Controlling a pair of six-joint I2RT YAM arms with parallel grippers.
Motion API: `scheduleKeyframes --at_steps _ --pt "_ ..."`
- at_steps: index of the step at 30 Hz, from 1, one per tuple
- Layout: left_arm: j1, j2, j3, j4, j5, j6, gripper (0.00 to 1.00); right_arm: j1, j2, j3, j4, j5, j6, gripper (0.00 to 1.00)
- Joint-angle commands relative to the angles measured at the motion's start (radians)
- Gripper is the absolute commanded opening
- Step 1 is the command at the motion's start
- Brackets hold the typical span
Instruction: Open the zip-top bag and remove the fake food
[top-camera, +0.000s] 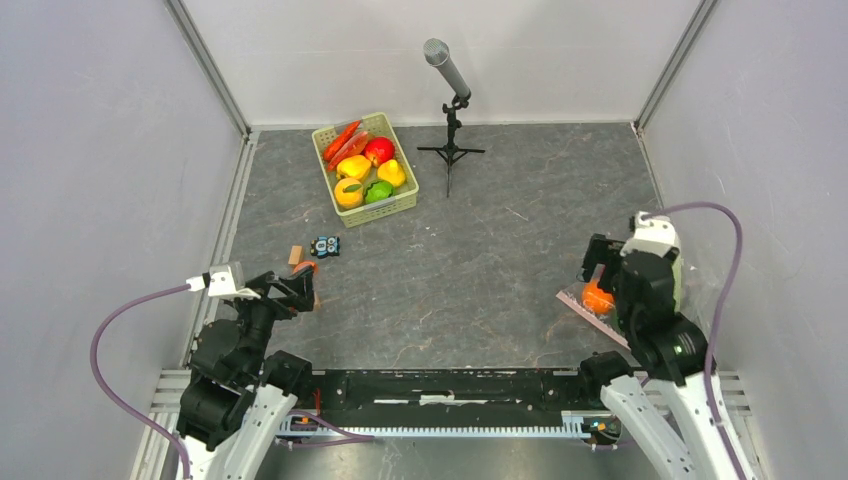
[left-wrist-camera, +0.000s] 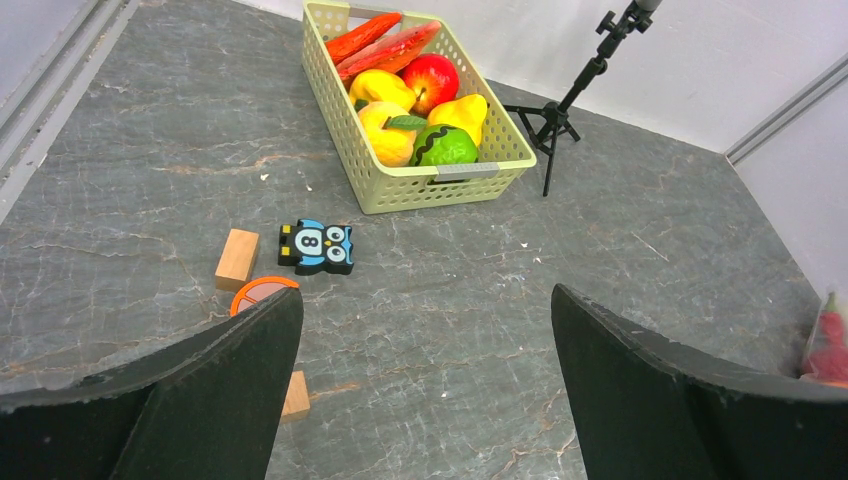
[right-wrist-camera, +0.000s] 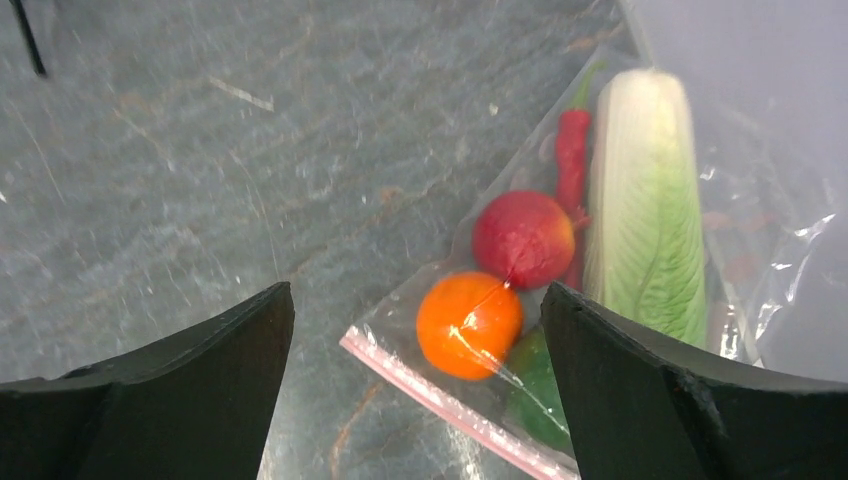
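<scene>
Zip-top bag (right-wrist-camera: 770, 240) lies flat on the bench (top-camera: 480, 250) at the far right, close to the side wall, its pink zip strip (right-wrist-camera: 440, 395) on the side away from the wall. From overhead I get only a sliver of it: the strip and an orange blob beside the right arm, the rest hidden under the wrist. The right wrist camera shows the whole load, all inside the plastic. An orange (right-wrist-camera: 468, 323) sits just behind the strip with a dark green fruit (right-wrist-camera: 530, 390) touching it. A red round fruit (right-wrist-camera: 523, 238) lies next to the orange, a thin red chilli (right-wrist-camera: 572, 150) beside that, and a long white-and-green cabbage (right-wrist-camera: 645, 210) runs along the wall side. Whether the strip is sealed I cannot tell.

Right tool (right-wrist-camera: 415, 300) hangs over the strip end of the bag, its 2 fingers spread wide and gripping nothing; whether they touch the plastic I cannot tell.

Left tool (left-wrist-camera: 427, 295) hangs high over the left side of the bench, well apart from the bag, its 2 fingers likewise spread and empty. Its camera picks out small things the overhead view barely resolves: an owl block (left-wrist-camera: 316, 247), a wooden block (left-wrist-camera: 237, 258) just beside it, an orange ring (left-wrist-camera: 262, 292) partly behind the left finger, and another wooden block (left-wrist-camera: 295, 395) nearer. Beyond them stand the basket (left-wrist-camera: 400, 190) of toy produce and a microphone stand (left-wrist-camera: 548, 125).
</scene>
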Motion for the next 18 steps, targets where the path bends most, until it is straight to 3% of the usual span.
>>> scheduleKeyframes --at_steps 1,5,15,18 --pt "-0.002 -0.058 0.011 0.007 -0.017 -0.026 1.0 0.0 0.133 0.027 -0.038 -0.097 0.034 0.98" --pt "-0.001 -0.06 0.01 0.008 -0.017 -0.026 1.0 0.0 0.205 -0.03 -0.02 -0.086 0.075 0.98" --pt "-0.001 -0.056 0.009 0.008 -0.011 -0.023 1.0 -0.022 0.386 -0.108 -0.01 0.348 0.305 0.98" --pt "-0.001 -0.057 0.009 0.008 -0.009 -0.023 1.0 -0.103 0.425 -0.133 0.09 0.326 0.292 0.98"
